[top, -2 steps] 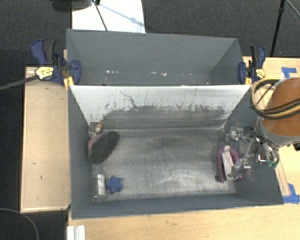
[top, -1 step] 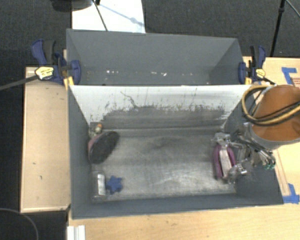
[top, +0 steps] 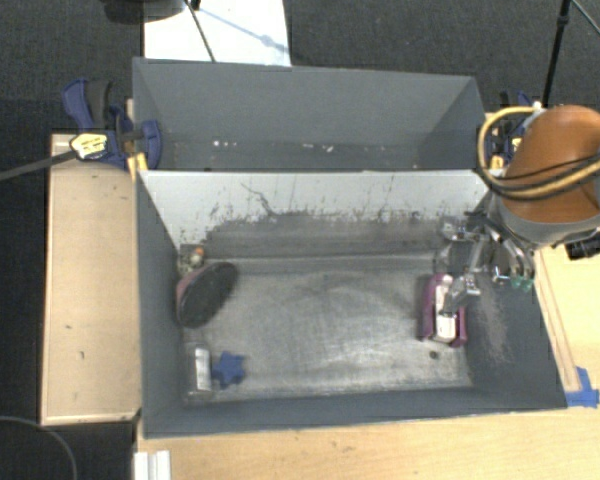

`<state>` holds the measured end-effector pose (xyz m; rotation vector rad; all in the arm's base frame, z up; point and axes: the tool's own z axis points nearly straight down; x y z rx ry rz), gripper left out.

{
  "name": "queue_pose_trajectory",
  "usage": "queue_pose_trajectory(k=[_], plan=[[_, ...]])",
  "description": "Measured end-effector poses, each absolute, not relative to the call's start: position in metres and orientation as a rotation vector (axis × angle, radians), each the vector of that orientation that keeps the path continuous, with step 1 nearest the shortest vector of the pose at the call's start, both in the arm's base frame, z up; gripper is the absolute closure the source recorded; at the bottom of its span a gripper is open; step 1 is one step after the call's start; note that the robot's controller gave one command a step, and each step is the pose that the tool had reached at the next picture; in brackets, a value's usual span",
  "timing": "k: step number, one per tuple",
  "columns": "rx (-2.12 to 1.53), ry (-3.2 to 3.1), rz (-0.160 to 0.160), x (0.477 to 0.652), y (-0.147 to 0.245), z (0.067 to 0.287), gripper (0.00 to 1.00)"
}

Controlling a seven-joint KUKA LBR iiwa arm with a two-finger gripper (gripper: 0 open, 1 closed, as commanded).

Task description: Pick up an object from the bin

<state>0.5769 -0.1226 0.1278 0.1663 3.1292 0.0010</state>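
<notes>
purple-white obj [top: 430, 313], long, bin [top: 330, 318] rt side

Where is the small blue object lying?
In the camera view, the small blue object lies at the bin's lower left, beside a pale block, below a dark oval thing.

End effector [top: 461, 288] is low at the right end of the grey metal bin [top: 310, 218], right over a purple and white object [top: 438, 318] lying on the floor by the right wall. The arm's orange cover [top: 560, 158] sits above the rim. Over on the left, well apart, there's a dark oval thing with a pinkish edge [top: 204, 292] against the left wall. In the near left corner, a small blue piece [top: 229, 369] lies just beside a small clear block [top: 199, 366].
</notes>
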Motion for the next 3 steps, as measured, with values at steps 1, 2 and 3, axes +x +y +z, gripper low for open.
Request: queue_pose_trajectory(k=[1,2,3], plan=[[0.218,3.124,0.003,0.572,-0.143,0.089,0.0],[0.188,3.12,0.013,0.565,-0.144,0.082,0.0],[0.142,3.125,-0.011,0.568,-0.13,0.082,0.0]])
